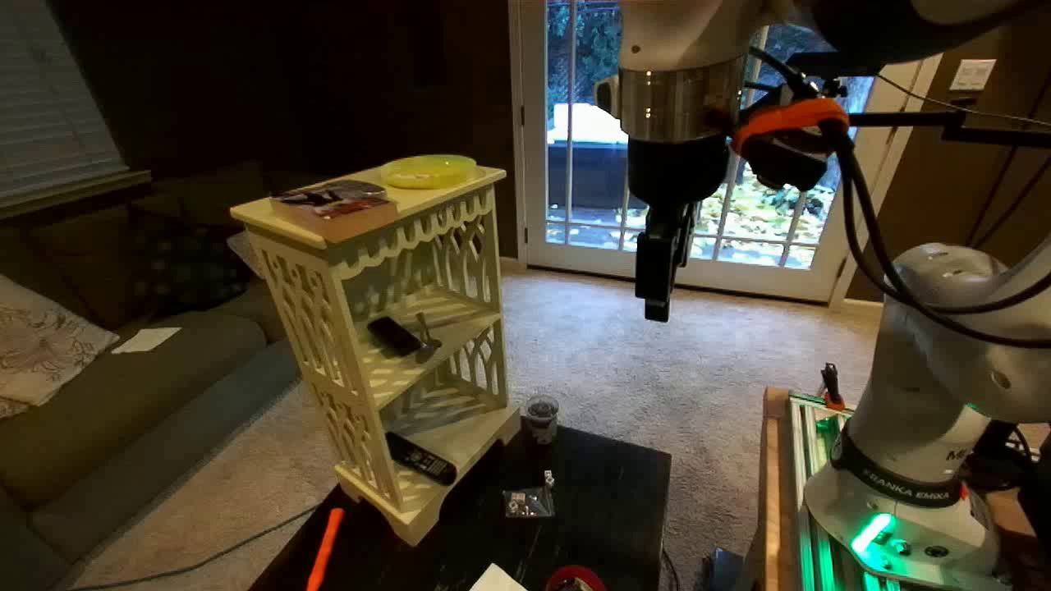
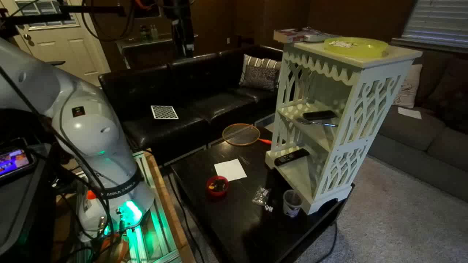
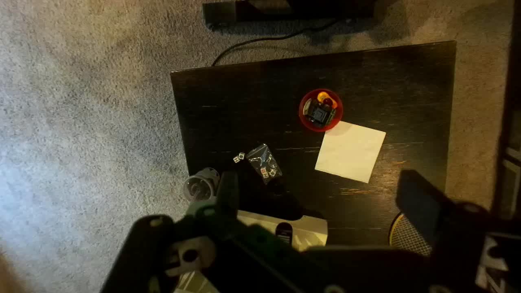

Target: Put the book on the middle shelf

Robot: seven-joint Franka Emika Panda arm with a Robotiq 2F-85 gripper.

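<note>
The small flat rectangular paper book with a dark reddish cover lies on the top board of the cream-white, lattice-sided rack, off to one side of the jaws and well apart from them. The jaws are spread wide, with nothing between the fingers of the black gripper, which points downward. The grip is, I think, the first danger: because the book lies flat, the fingers may only scrape its cover or push it over the edge. A grey rounded thing, on or against the book, I cannot tell which, could be dragged along. The yellow-green flat round dish, on the same board, may be bumped if the jaws arrive too widely spread. The cream-white middle shelf, also aside from the jaws, carries a black flat bar and a metal spoon, so the book could end tilted upon them. This shelf opens sideways, under a cream-white scalloped trim; jaws pointing down would probably strike it. A hard knock could also tip the tall rack, which stands near the edge of the dark table.
</note>
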